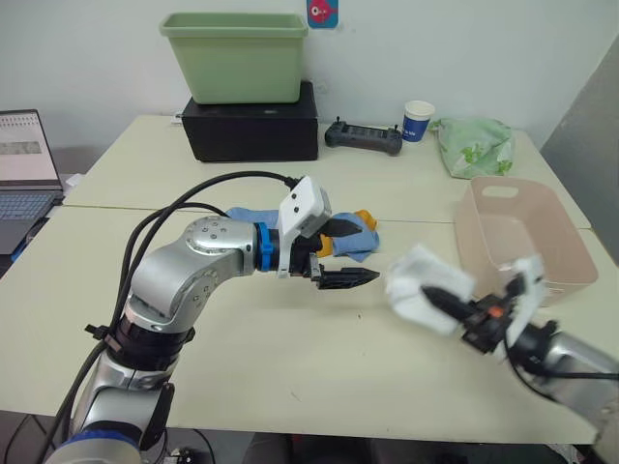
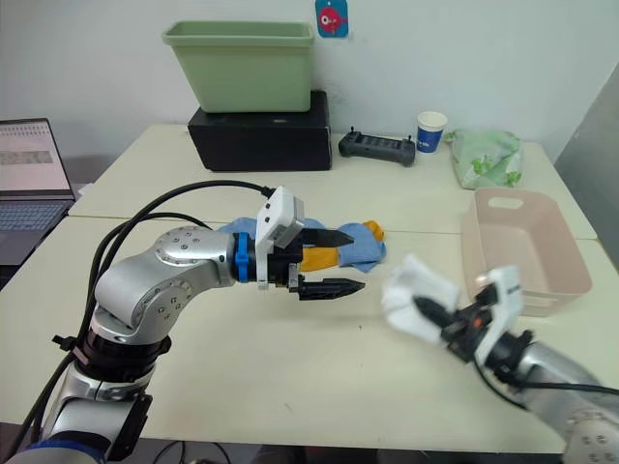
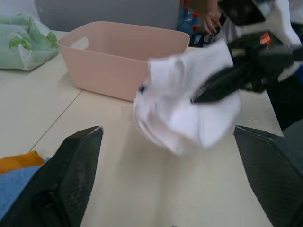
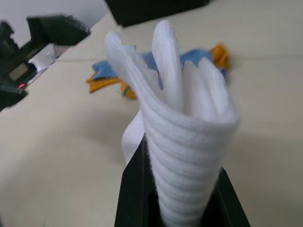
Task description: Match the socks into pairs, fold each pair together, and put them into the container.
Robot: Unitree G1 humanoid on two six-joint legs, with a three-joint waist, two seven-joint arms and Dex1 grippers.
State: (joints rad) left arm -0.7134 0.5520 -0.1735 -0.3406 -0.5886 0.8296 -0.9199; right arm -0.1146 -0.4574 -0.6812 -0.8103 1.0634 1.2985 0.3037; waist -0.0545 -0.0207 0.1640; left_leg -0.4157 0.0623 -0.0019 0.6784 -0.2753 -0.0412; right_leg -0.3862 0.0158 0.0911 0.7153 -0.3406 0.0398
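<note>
While clamped in the right gripper (image 1: 455, 307) — folded white socks (image 1: 426, 286) up off the table (image 1: 290, 358), short of the pink container (image 1: 527, 232) — left gripper (image 1: 353, 253) spread, empty.

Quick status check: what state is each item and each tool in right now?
White socks: bunched, clamped in right tool, off the table.
Blue and orange socks: loose pile on table.
Pink basin: upright, empty.
Green tub: upright on black box.
Left tool: open, empty.
Right tool: shut on socks.
</note>
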